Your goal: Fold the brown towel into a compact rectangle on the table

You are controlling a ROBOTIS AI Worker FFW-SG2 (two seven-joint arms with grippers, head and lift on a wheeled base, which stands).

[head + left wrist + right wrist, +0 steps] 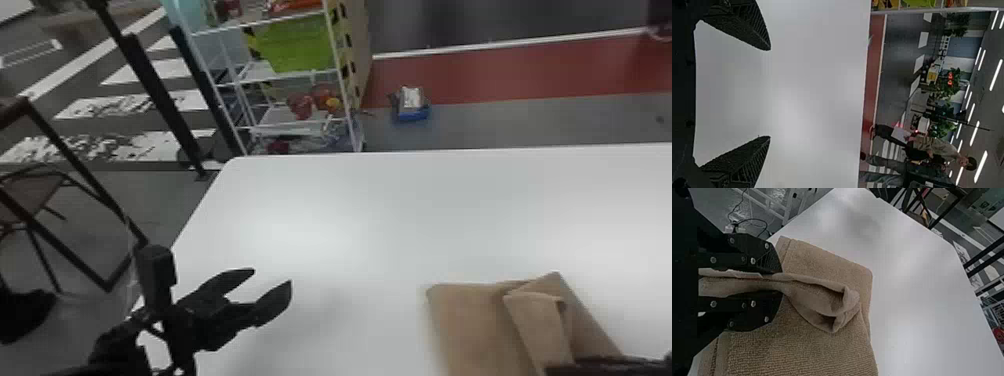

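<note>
1. Head view: brown towel [465, 325] lies on the table [375, 225], well apart from our left pincer [273, 276], spread wide and holding nothing;
2. Left wrist view: table edge runs beyond its fingertips;
3. Right wrist view: our right pincer [782, 282] clamps bunched towel; we're likely mid-fold, and should flatten it before release.

Your brown towel [465, 320]: lower part cropped by the head view's bottom edge; in your right wrist view, gripped portion partly covered by the fingers [756, 305]. Your right gripper [610, 365]: mostly cut off, head view's bottom right corner. Your white table [380, 215]: right side cropped there. Wire shelf rack [218, 85]: lower contents too blurred for you to identify.
</note>
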